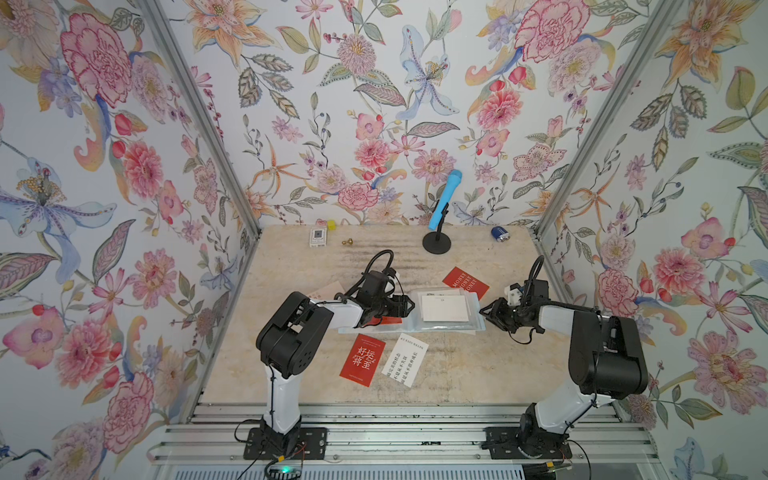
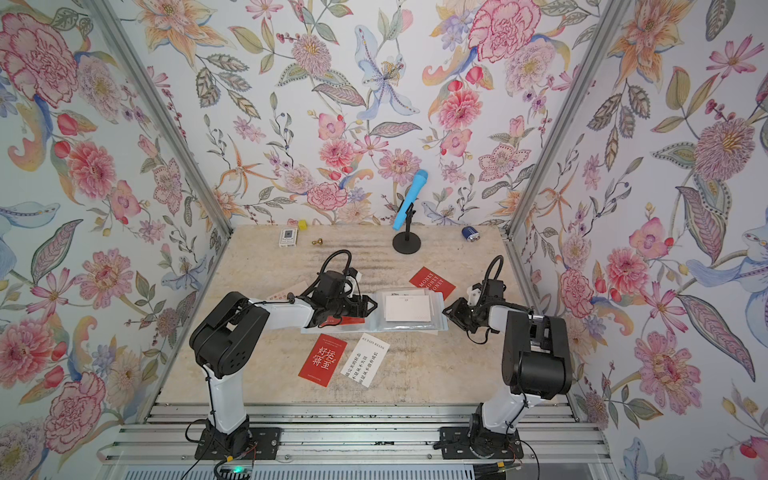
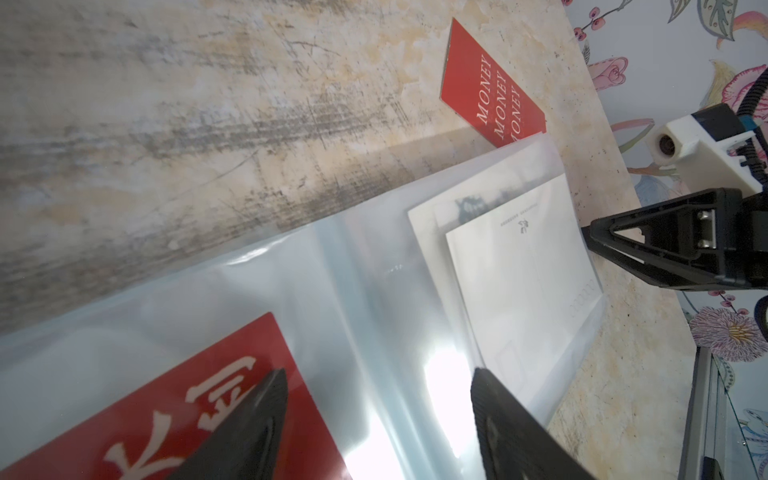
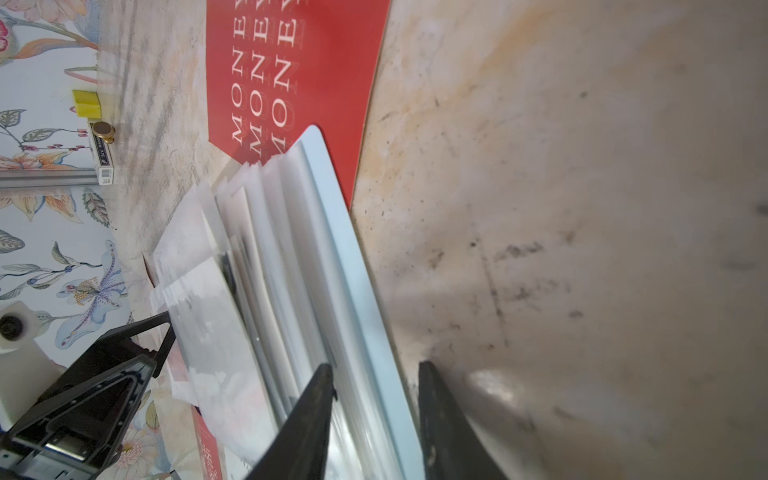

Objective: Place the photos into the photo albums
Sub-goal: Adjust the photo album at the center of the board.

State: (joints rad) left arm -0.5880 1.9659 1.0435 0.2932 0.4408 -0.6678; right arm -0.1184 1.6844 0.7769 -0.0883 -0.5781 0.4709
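Flanking the open, clear-sleeved pale blue photo album at mid-table, my left gripper hung wide open and empty over a sleeved red card; my right gripper stood part-open around the album's outer edge (pinching or not, I couldn't tell).

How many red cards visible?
3. MONEY card tucked under the album's corner; Chinese-lettered card flat on the table; third card on the album page beneath the left gripper. More may be hidden.
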